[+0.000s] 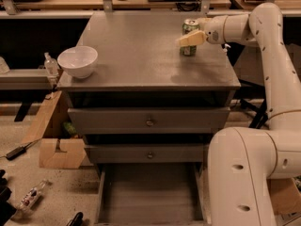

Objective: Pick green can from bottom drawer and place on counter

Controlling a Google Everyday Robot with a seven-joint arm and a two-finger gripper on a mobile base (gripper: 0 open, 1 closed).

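Standing near right edge of counter [141, 65], green can [190, 26] (upright), tool [185, 39] alongside

The robot's white arm [277, 65] rises from the bulky lower link [240, 173] at the right foreground, bends at the top and runs leftward. Its rounded wrist [226, 29] lies level. The tan gripper [189, 38] points left, high in the view's right half.

On counter [141, 55] — green can [189, 50], end effector [188, 38] alongside
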